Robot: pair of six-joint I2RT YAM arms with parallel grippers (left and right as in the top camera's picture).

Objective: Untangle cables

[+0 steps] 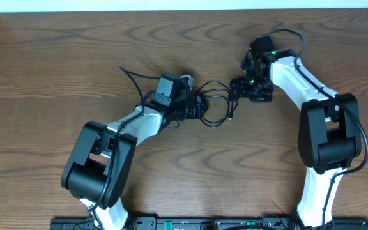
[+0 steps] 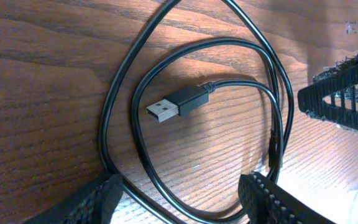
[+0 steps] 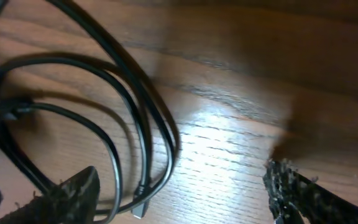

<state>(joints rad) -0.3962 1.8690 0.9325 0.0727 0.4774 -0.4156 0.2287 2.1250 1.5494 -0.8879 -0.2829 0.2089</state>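
At centre frame in the overhead view, the black cable (image 1: 217,102) is lying in overlapping loops on the wooden table (image 1: 56,64), directly between the two grippers. No white cord is showing in any view.

Step in hand, as I judge it: you are setting up a two-point pick to draw the coil apart.

- The left gripper (image 2: 182,186) is sitting low with its jaws apart, straddling the lower arc of the coil. Strands are running between its fingers, unpinched.
- The USB-A plug (image 2: 173,106) is lying free inside the loops, mid-frame in the left wrist view.
- The right gripper (image 3: 182,177) is hanging with its jaws wide apart. The loops are crowding its left finger (image 3: 73,193), and a small plug end (image 3: 138,210) is lying at bottom of frame just inside it. The rest of the gap is bare wood.

Doing it well: you are aiming for one strand per gripper, not a bundle. Try shifting the right gripper frame-left so one outer strand is sitting centred before closing. Be pulling slowly and watching that the plug is not catching in a loop.

Pose: the left arm (image 1: 133,124) is reaching up-right from lower left. The right arm (image 1: 292,76) is folding in from the right edge, with its wrist pointing toward the coil. The grippers are sitting near each other, not touching.
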